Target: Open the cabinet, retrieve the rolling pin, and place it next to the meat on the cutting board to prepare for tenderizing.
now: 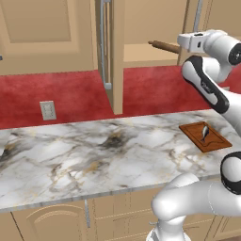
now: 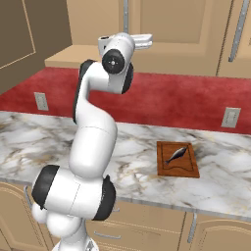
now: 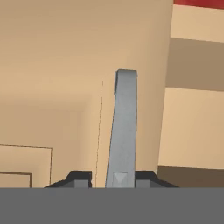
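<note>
handle (image 3: 122, 131) stood upright between gripper (image 3: 114, 180) tips | fingers close either side, clamp unclear | pin (image 1: 164, 45) lay leftward

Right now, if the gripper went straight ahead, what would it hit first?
The silver bar handle, standing between the fingertips of the gripper. Behind it, probably close, is the tan cabinet door.

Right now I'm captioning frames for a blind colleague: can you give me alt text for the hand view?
A long silver bar handle on a tan wooden cabinet door rises between the two dark fingertips of the claw, which sit close on either side of it. To the right are pale and darker wood bands, with a strip of red wall at the top corner.
</note>
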